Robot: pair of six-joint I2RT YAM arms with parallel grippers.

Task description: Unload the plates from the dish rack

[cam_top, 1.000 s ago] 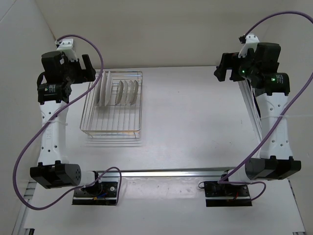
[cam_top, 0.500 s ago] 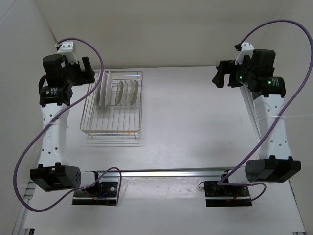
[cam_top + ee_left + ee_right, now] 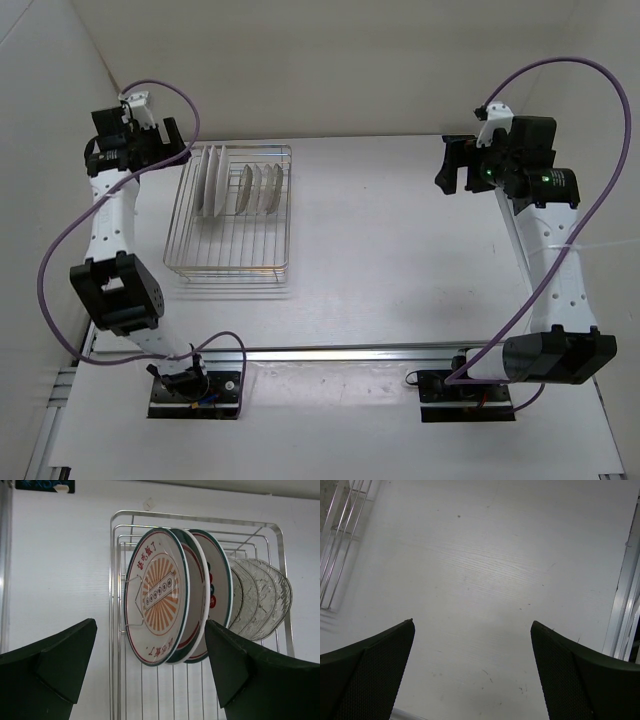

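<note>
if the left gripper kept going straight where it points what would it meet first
Probably the nearest green-rimmed plate, the sunburst one standing in the dish rack; the open left gripper is aimed at its face, though depth is unclear.

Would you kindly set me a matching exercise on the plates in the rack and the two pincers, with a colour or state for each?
Things:
1. plate nearest the left arm
2. plates at the row's other end
3. left pincer
4. right pincer

Colour or state:
A. open, above the table
B. clear glass
C. open, facing the dish rack
D. white, green rim, orange rays

Pairs: 1-D, 2-B, 3-C, 4-A.
</note>
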